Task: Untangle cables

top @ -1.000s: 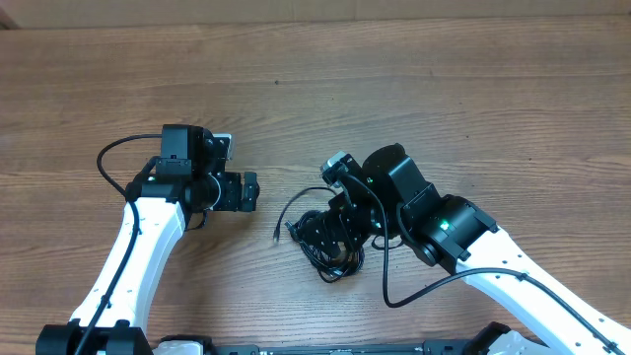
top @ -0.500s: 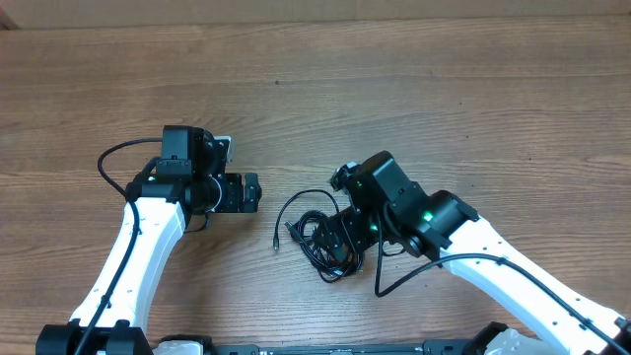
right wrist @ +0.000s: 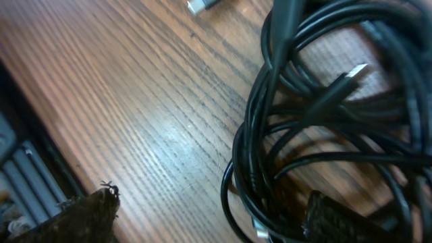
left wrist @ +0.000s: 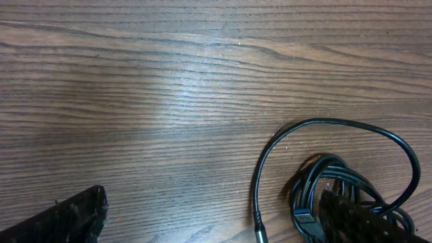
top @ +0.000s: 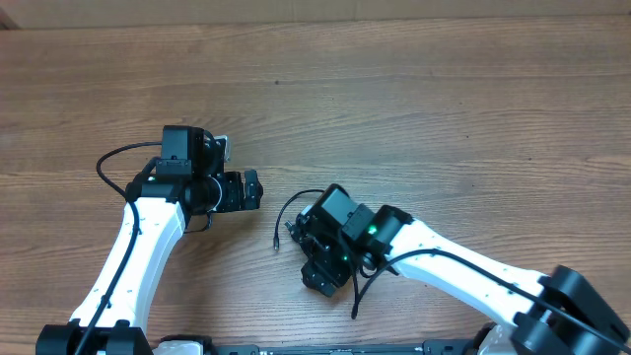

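Observation:
The cables (right wrist: 317, 101) are a knotted bundle of thin black wires with small plug ends lying on the wooden table. From overhead, one loose strand (top: 287, 209) curves out to the left of the bundle, and the rest lies under my right gripper (top: 323, 268). In its wrist view the right gripper (right wrist: 212, 216) is open, with the bundle's lower loops between its fingers (right wrist: 337, 219). My left gripper (top: 252, 189) is open and hovers left of the cables without touching them. Its wrist view shows the cables (left wrist: 337, 182) at lower right, by one of its fingers (left wrist: 358, 223).
The wooden table (top: 444, 99) stretches bare behind and to both sides. The table's front edge (right wrist: 17, 169), with a dark base beyond it, runs close to the right gripper. The white arms (top: 138, 256) reach in from the front.
My right gripper has swung toward the front edge, dropping over the bundle and covering most of it. The left arm has not moved.

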Robot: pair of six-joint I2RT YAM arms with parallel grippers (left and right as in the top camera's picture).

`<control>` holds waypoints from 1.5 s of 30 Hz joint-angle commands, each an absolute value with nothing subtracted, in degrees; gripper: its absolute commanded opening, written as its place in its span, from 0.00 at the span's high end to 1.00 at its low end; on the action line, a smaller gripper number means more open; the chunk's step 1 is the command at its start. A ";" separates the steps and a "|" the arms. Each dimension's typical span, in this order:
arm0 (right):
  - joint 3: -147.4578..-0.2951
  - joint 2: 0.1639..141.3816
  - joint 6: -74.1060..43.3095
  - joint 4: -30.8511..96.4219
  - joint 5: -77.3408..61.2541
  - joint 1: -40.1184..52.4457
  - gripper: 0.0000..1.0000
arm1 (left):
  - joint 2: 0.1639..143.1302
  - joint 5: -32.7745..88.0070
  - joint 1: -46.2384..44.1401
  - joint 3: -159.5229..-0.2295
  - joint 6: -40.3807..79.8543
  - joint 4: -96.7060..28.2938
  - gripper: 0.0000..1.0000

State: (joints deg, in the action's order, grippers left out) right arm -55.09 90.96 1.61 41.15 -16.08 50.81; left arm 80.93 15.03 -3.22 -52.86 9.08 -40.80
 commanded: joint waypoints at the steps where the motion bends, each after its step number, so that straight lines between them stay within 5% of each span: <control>1: -54.70 93.27 3.25 40.42 -15.44 51.16 0.14 | 81.38 16.12 -3.07 -52.97 9.89 -40.93 0.00; 17: -54.70 103.44 2.87 36.47 -15.03 51.16 0.37 | 81.38 16.10 -3.07 -52.97 9.87 -40.49 0.00; 20: -54.70 104.90 2.85 35.68 -15.05 51.16 0.53 | 81.38 15.94 -3.07 -52.97 9.87 -40.23 0.01; 24: -54.70 104.97 2.81 35.79 -15.09 51.16 0.96 | 81.38 15.97 -3.07 -52.97 9.89 -40.23 0.00; 34: -55.66 103.15 2.02 35.81 -19.18 50.52 0.96 | 81.38 15.94 -3.07 -52.97 9.87 -40.27 0.00; 45: -56.05 87.92 6.33 33.63 -40.07 42.44 0.96 | 81.38 16.69 -3.07 -52.97 7.46 -41.95 0.00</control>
